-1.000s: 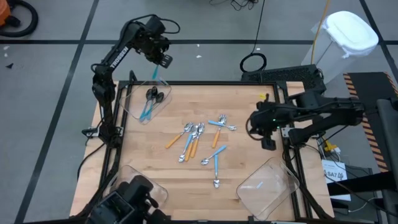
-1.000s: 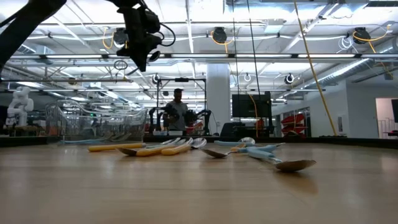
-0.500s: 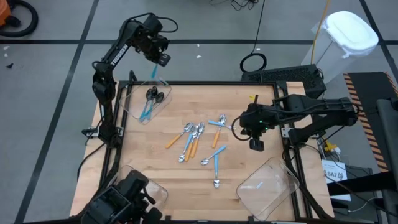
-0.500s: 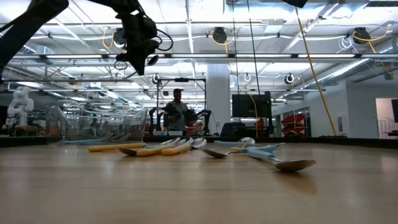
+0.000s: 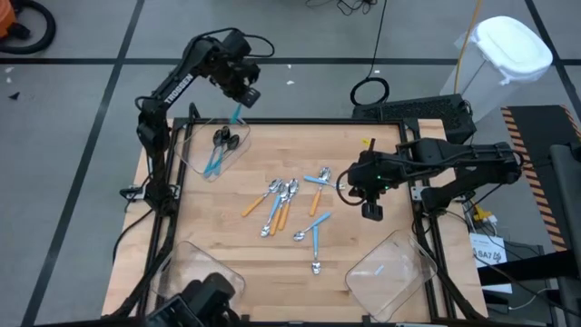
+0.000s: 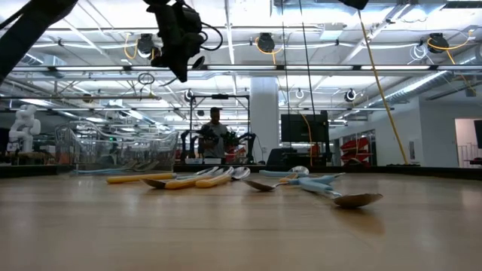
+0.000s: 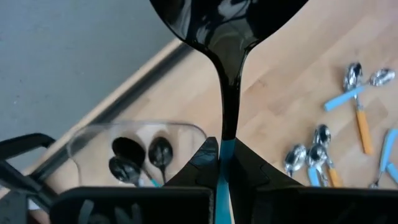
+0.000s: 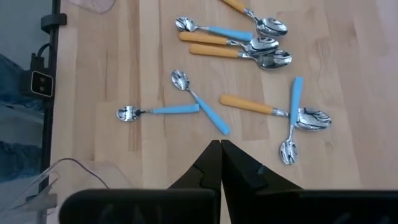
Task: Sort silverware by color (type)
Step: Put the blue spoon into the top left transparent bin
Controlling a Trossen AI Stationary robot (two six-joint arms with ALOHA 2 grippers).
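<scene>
A: Left gripper [image 5: 238, 111]?
B: Mine's up high by the far-left bin [image 5: 195, 145], jaws clamped on a black-bowl spoon [image 7: 227, 37] w/ blue handle. Three black spoons [image 5: 223, 139] sit in that bin.
A: Right gripper [image 5: 370, 211]?
B: Pinched closed, holding nothing, hovering just beside the loose spoons [image 5: 295, 205] mid-table, silver bowls, blue & orange handles

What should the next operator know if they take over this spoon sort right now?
Left gripper: shut on a black spoon with a blue handle, raised near the far-left bin.
Right gripper: shut, empty, above the table's right side.
Done: three black spoons in that bin.
Left: drop the held spoon; sort the loose silver spoons mid-table, blue and orange handles. The near-right bin seems to hold one blue-handled piece.
</scene>
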